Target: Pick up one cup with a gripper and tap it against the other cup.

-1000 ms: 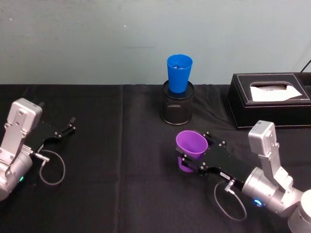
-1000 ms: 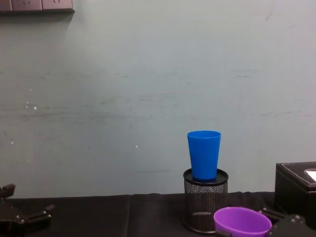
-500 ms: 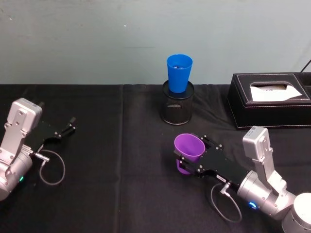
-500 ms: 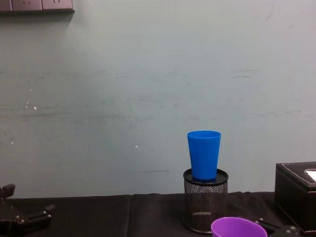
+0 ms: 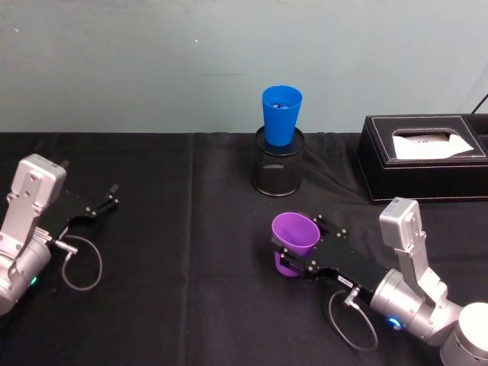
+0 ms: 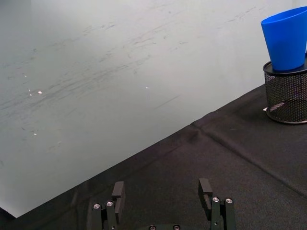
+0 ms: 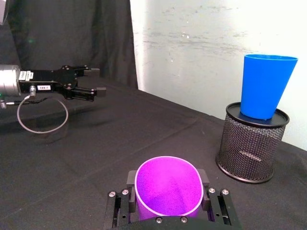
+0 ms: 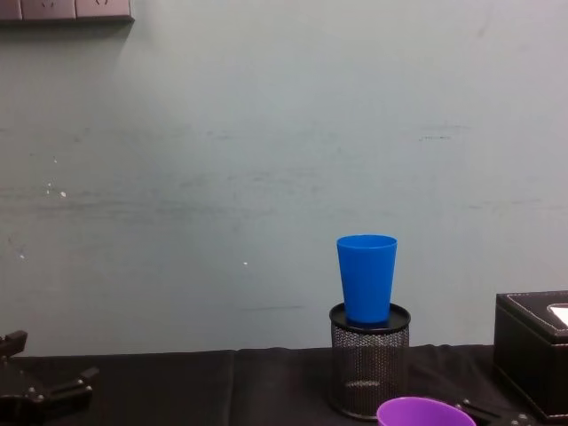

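Head view: the right pincer (image 5: pixel 290 256) is clamped around the purple cup (image 5: pixel 295 234), mouth up, over the black surface (image 5: pixel 191 252), well short of the blue cup (image 5: pixel 281 114) sitting on the mesh holder (image 5: pixel 278 169). Left pincer (image 5: pixel 107 200) sits spread apart far left. Right wrist view: purple cup (image 7: pixel 169 187) wedged between the fingers (image 7: pixel 129 181). Chest view: blue cup (image 8: pixel 366 277) upright.

A pale green scuffed wall (image 8: pixel 222 177) rises behind a black-draped table (image 5: pixel 175 229) — evenly lit.
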Action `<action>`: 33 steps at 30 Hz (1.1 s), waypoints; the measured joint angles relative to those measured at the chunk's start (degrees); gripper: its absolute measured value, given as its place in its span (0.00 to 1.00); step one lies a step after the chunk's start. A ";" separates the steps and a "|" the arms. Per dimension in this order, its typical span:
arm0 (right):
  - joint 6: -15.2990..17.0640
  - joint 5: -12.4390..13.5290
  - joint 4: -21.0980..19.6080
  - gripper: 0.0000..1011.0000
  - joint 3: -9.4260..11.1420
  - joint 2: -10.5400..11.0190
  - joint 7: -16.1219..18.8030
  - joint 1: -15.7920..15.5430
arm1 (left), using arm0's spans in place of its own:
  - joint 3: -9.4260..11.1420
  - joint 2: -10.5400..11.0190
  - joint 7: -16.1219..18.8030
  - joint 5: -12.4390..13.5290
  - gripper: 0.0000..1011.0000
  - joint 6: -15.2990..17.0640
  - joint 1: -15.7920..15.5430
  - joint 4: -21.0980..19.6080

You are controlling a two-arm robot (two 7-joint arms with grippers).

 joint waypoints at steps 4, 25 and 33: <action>-0.06 -0.07 0.00 0.75 -0.01 0.01 0.00 0.00 | 0.00 0.00 0.00 0.00 0.99 0.00 0.00 0.00; -1.08 -0.33 -2.71 0.99 0.82 0.40 -0.72 -1.20 | 0.00 0.00 0.00 0.00 0.99 0.00 0.00 0.00; -1.23 2.28 -7.61 0.99 4.35 -0.33 -3.84 -3.23 | 0.00 0.00 0.00 0.00 0.99 0.00 0.00 0.00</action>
